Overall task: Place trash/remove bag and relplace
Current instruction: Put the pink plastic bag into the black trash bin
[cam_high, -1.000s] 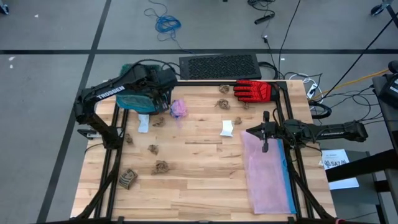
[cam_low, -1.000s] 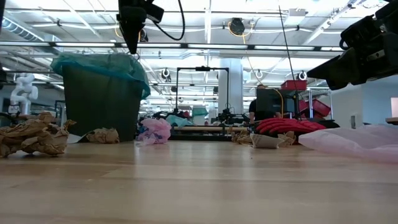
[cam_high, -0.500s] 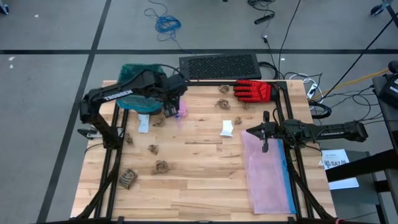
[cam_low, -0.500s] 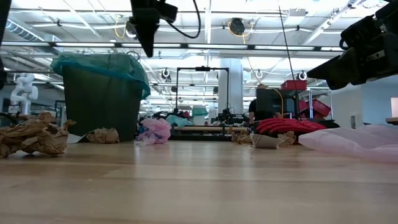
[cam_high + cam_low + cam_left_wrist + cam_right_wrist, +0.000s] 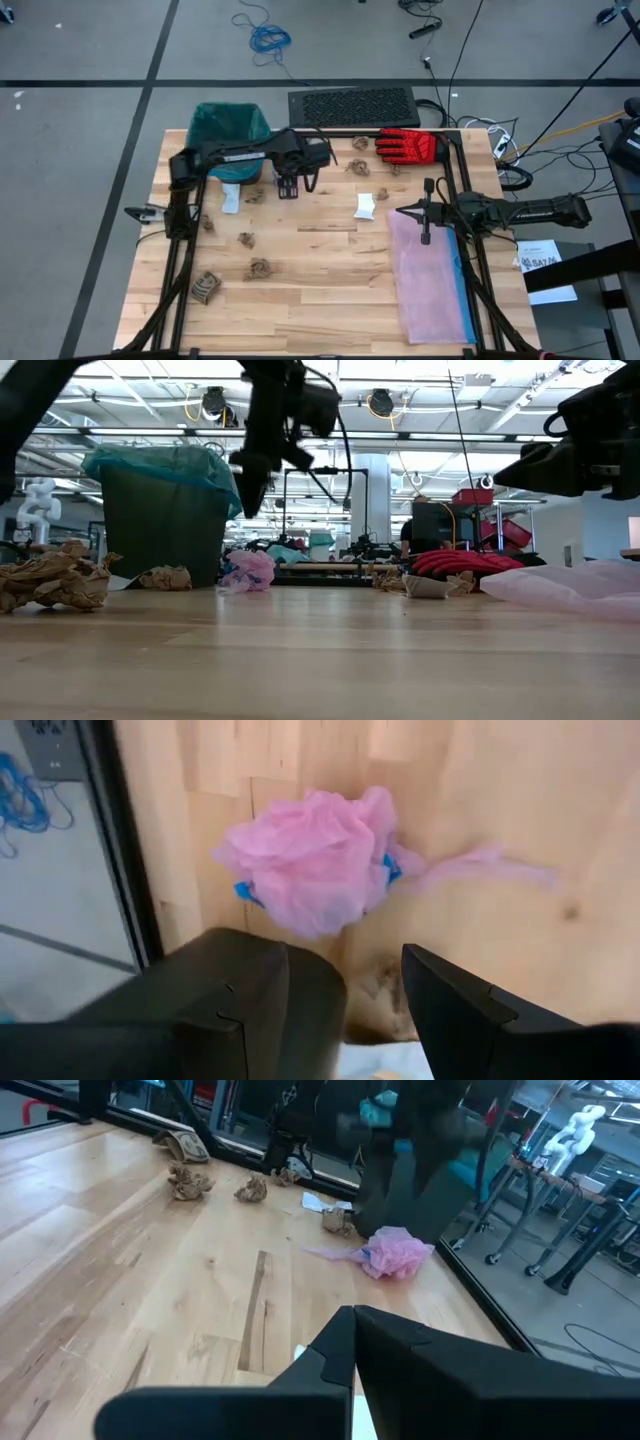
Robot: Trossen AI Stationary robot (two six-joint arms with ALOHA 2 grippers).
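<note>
High view, left gripper [image 5: 289, 186]: open, empty, above the bench [image 5: 320, 290] just right of the bin [image 5: 228, 127].
High view, bag [image 5: 217, 118]: teal liner, fitted in the bin at the bench's far left corner.
High view, trash: brown wads [image 5: 259, 268] scattered on the left half; white piece [image 5: 365, 205] near centre.
High view, right gripper [image 5: 426, 228]: shut, empty, over the pink bag [image 5: 430, 280] on the right side.
High view, glove [image 5: 408, 145]: red, at the far edge.
Low view, bag [image 5: 165, 463]: rim folded over the bin top.
Low view, purple crumple [image 5: 250, 570]: on the bench beside the bin.
Left wrist view, purple crumple [image 5: 318, 860]: beyond the spread fingers [image 5: 260, 995], not touched.
Right wrist view, purple crumple [image 5: 397, 1252]: on the bench, well apart from the right gripper.
</note>
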